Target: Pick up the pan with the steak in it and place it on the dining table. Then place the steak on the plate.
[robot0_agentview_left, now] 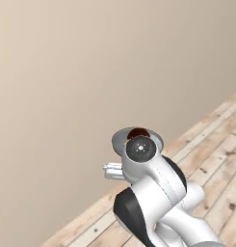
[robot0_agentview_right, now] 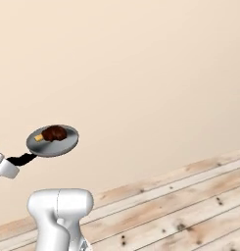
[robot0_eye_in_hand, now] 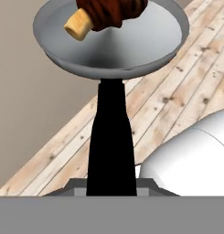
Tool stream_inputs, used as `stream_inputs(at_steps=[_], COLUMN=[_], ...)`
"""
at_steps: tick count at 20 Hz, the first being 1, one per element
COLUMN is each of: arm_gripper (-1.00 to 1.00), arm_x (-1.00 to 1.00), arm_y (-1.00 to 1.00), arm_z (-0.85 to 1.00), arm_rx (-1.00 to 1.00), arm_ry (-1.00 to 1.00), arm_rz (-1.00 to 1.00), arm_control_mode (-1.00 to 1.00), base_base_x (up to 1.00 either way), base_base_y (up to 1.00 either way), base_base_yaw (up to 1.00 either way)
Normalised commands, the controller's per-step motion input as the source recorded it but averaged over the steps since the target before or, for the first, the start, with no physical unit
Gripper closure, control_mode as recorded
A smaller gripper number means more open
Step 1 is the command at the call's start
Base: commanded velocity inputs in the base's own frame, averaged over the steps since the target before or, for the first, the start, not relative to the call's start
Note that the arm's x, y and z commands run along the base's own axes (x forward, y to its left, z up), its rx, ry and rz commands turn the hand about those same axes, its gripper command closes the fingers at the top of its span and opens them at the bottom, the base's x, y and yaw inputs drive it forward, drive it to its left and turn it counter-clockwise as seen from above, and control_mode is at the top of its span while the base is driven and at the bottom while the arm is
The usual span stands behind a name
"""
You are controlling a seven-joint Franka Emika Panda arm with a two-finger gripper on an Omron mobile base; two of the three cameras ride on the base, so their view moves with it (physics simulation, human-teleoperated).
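The white robot arm point(robot0_agentview_left: 158, 193) comes up from the bottom of the picture, at about five o'clock. It has a big black joint. A round dark cap sits at its top end, near the middle. Right behind that cap, toward twelve o'clock, the grey pan point(robot0_agentview_left: 120, 140) peeks out. The dark red steak point(robot0_agentview_left: 137, 132) lies in the pan. A small white part sticks out at nine o'clock from the arm. A plain tan wall fills the back. A wooden plank floor point(robot0_agentview_left: 216, 140) runs from the bottom up toward three o'clock.
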Motion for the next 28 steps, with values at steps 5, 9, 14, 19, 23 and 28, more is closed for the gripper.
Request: stream_inputs(at_steps=[5, 9, 14, 19, 23, 28], arm_gripper=[1.0, 1.0, 1.0, 1.0, 1.0, 1.0], arm_x=[0.0, 0.0, 0.0, 0.0, 0.0, 0.0], arm_y=[0.0, 0.0, 0.0, 0.0, 0.0, 0.0], arm_z=[0.0, 0.0, 0.0, 0.0, 0.0, 0.0], arm_rx=[0.0, 0.0, 0.0, 0.0, 0.0, 0.0], arm_ry=[0.0, 0.0, 0.0, 0.0, 0.0, 0.0], arm_rz=[0.0, 0.0, 0.0, 0.0, 0.0, 0.0], arm_control_mode=[1.0, 1.0, 1.0, 1.0, 1.0, 1.0], base_base_x=[0.02, 0.05, 0.09, 0.08, 0.04, -0.06], base_base_y=[0.05, 0.0, 0.0, 0.0, 0.0, 0.01], base_base_yaw=[-0.49, -0.47, -0.46, -0.46, -0.46, -0.41])
